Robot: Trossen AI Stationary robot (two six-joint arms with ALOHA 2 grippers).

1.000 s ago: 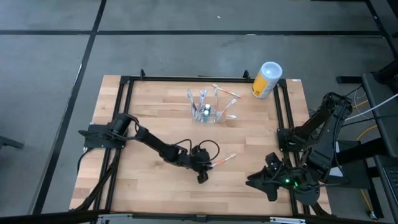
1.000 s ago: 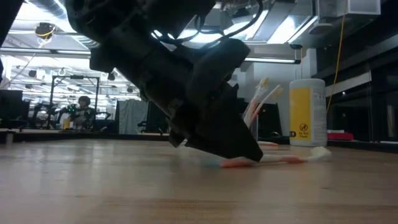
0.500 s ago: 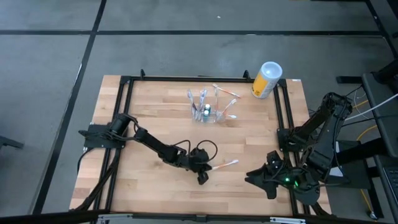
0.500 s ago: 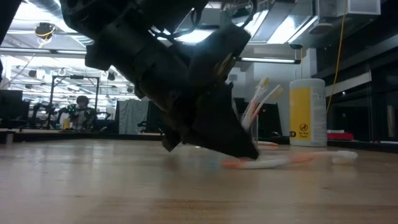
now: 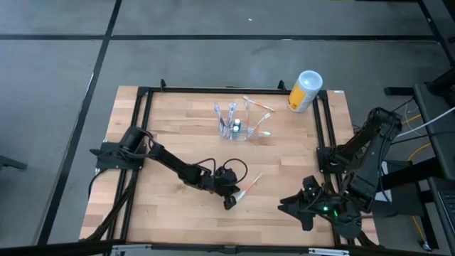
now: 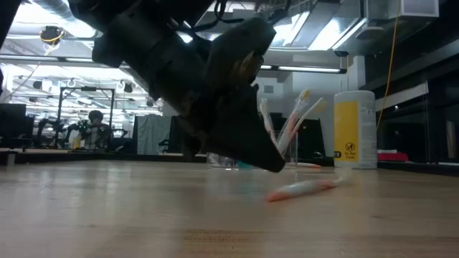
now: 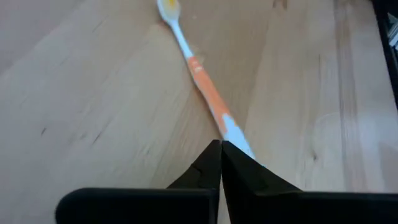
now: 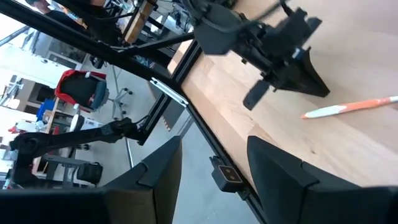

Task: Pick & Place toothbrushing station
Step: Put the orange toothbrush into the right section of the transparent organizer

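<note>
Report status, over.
Left gripper shut, empty, tips by an orange toothbrush lying on the table. Right gripper open, waiting at near right corner. Toothbrushing station stands at the far side, untouched.

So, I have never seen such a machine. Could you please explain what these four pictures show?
It is a robot with two dark arms at a wooden table. One picture looks down from above, one looks level across the tabletop, and two come from cameras on the wrists. On the table stand a clear toothbrush holder with brushes and a yellow canister; two orange toothbrushes lie loose. The left gripper is shut just beside one of them and seems to hold nothing. The right gripper waits open at a right-hand corner, far from the holder.
</note>
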